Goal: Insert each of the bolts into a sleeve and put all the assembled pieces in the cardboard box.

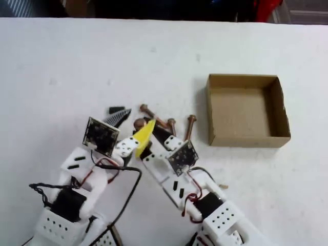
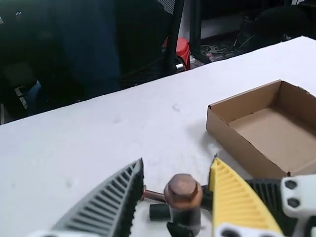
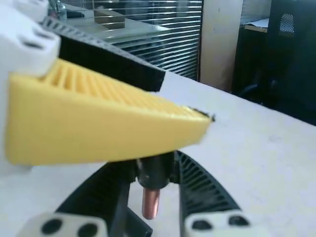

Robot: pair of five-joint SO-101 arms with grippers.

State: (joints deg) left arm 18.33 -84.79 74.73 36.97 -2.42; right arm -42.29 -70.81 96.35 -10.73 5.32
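My right gripper (image 3: 155, 170) is shut on a black sleeve (image 3: 154, 170), and a copper bolt's tip (image 3: 150, 203) pokes out of the sleeve. The bolt's head (image 2: 182, 189) sits on top of the sleeve (image 2: 185, 217), between the grey and yellow fingers of my open left gripper (image 2: 177, 163). Neither finger touches it. From above, both grippers meet at the bolt head (image 1: 139, 124): the left gripper (image 1: 137, 121) from the left, the right gripper (image 1: 152, 136) from below, partly under the yellow finger. The cardboard box (image 1: 248, 109) stands to the right with nothing inside it.
Three loose copper bolts (image 1: 149, 113) (image 1: 171, 123) (image 1: 190, 126) lie on the white table just beyond the grippers. A loose black sleeve (image 1: 116, 109) lies by the grey finger. The box's near wall (image 2: 237, 140) is close on the right.
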